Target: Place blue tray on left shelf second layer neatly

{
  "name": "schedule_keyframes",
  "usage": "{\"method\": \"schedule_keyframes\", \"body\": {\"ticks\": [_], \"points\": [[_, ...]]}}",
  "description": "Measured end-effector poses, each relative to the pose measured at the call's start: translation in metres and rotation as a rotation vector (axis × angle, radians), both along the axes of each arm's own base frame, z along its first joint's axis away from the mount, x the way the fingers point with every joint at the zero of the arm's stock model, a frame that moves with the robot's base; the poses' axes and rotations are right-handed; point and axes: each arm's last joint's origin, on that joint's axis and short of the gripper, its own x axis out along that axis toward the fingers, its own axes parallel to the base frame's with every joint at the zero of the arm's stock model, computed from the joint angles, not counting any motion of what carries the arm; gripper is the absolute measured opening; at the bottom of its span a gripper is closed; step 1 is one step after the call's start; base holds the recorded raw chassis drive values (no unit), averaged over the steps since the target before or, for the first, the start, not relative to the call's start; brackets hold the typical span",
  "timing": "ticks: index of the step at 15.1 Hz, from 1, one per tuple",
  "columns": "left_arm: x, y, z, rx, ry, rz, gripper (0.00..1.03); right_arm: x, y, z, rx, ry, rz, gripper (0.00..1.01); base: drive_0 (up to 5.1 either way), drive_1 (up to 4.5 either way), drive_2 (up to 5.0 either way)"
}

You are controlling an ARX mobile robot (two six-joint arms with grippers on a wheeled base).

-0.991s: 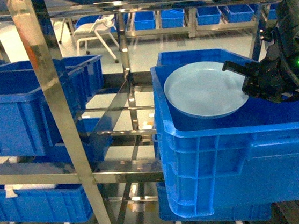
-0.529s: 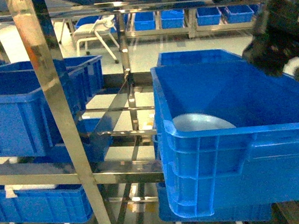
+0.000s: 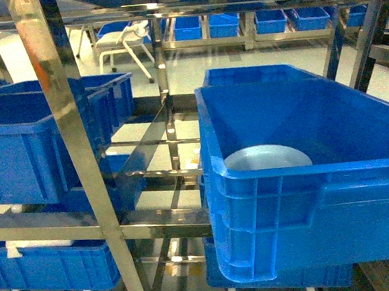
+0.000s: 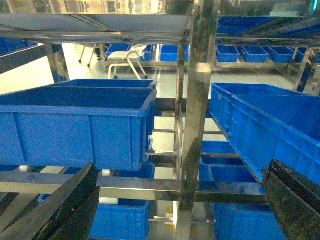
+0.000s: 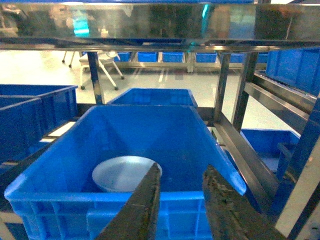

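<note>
The pale blue tray (image 3: 266, 158) lies at the bottom of a deep blue crate (image 3: 314, 209) on the right, near its front wall. In the right wrist view the tray (image 5: 122, 172) sits low in the same crate (image 5: 150, 130). My right gripper (image 5: 182, 170) hovers in front of and above the crate's front rim, open, with nothing between its fingers. My left gripper (image 4: 181, 167) is wide open and empty, facing a steel shelf post (image 4: 197, 115). Neither gripper shows in the head view.
Blue crates (image 3: 19, 144) stand on the left shelf behind a steel upright (image 3: 76, 152). Horizontal steel rails (image 3: 161, 226) run between the shelves. More blue crates (image 3: 47, 267) sit on the layer below. A white chair (image 3: 123, 45) stands far back on the floor.
The right gripper held the tray above the crate earlier. The tray now lies inside the crate, and the right arm has left the head view to the upper right.
</note>
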Motion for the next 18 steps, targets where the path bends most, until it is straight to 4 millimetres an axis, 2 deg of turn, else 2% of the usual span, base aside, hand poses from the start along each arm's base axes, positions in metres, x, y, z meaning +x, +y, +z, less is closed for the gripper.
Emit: {"method": "schedule_keyframes", "body": {"ticks": [2, 3, 7, 9, 18], "points": [[0.0, 0.0, 0.0, 0.0, 0.0, 0.0, 0.98, -0.009, -0.011, -0.01, -0.024, 0.026, 0.0, 0.04, 0.0, 0.0, 0.0], [0.0, 0.0, 0.0, 0.0, 0.0, 0.0, 0.98, -0.013, -0.015, -0.012, -0.031, 0.02, -0.001, 0.02, 0.0, 0.0, 0.0], [0.0, 0.0, 0.0, 0.0, 0.0, 0.0, 0.98, -0.025, -0.027, -0.021, -0.031, 0.003, 0.008, 0.02, 0.0, 0.0, 0.0], [0.0, 0.0, 0.0, 0.0, 0.0, 0.001, 0.98, -0.03, -0.037, -0.019, -0.031, -0.008, -0.017, 0.02, 0.0, 0.0, 0.0], [0.0, 0.0, 0.0, 0.0, -0.001, 0.0, 0.98, -0.045, -0.037, -0.019, -0.031, -0.007, -0.004, 0.02, 0.0, 0.0, 0.0]]}}
